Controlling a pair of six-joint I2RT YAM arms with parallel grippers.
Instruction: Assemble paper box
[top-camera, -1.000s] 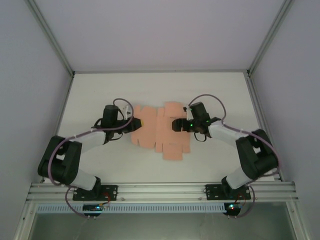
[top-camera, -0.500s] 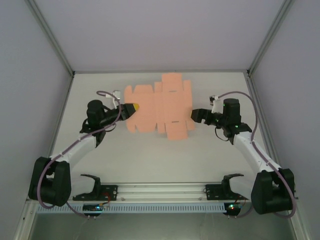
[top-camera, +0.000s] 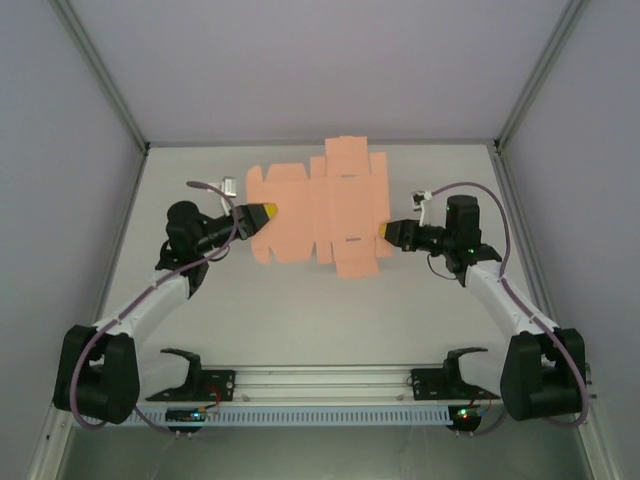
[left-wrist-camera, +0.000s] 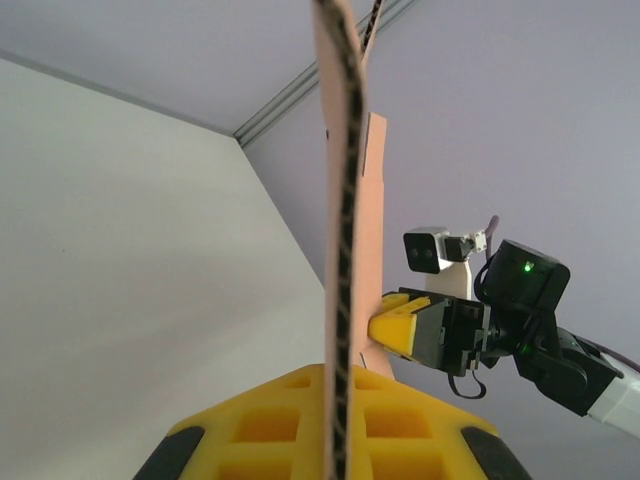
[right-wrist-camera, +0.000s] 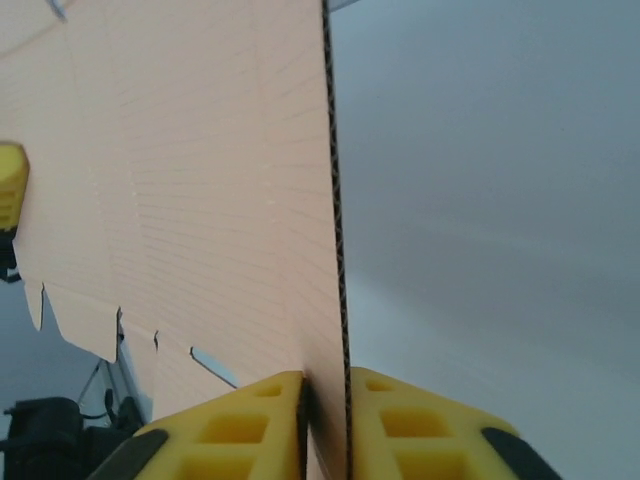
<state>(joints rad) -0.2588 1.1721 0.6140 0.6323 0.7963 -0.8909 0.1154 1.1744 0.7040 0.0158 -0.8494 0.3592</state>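
**Both arms, sheet between them.** The paper box (top-camera: 320, 210) is at this stage a flat, salmon-pink die-cut sheet. Its tabs, flaps and slots are all spread in one plane, with no panel raised and no crease closed.

**Left side of the sheet.** My left gripper (top-camera: 262, 213) pinches the sheet's left margin. In my left wrist view the card runs edge-on up out of the yellow pads, which are closed on it with no visible gap.

**Right side of the sheet.** My right gripper (top-camera: 388, 231) is closing on the opposite margin, near the sheet's lower right corner. In my right wrist view the corrugated edge sits, not yet squeezed, between the two yellow fingers.

**Under the sheet.** The table (top-camera: 300, 310) lies below. My left wrist view shows open surface running past the card's underside, so I judge that the sheet hangs clear of the table and is carried by the left pinch alone.

**Progress.** The pickup looks done and the two-handed hold nearly so. All the forming is left: raising the side walls along their score lines, turning in the end flaps and seating the tabs in their slots. I judge the assembly proper as not yet begun. I also cannot tell from here which score line would be folded first.
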